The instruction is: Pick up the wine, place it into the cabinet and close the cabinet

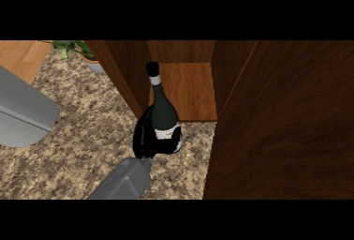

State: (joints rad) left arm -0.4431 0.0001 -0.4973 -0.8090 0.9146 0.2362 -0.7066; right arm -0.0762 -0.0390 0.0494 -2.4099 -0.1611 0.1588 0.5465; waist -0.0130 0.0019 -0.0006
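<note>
The dark green wine bottle (164,108) with a white label and black cap stands upright, just in front of the open cabinet's wooden shelf (190,89). My left hand (146,137) is curled round the bottle's lower body and hides part of it; its grey forearm comes up from the lower edge. The cabinet door (283,126) stands open at the right, a large dark wooden panel beside the bottle. The cabinet's left wall (119,75) rises just left of the bottle's neck. The right hand does not show.
A large grey object (24,115) fills the left edge. A potted plant (81,52) stands at the back left by the cabinet wall, next to a light wooden board (21,56). The speckled counter (76,154) spreads below.
</note>
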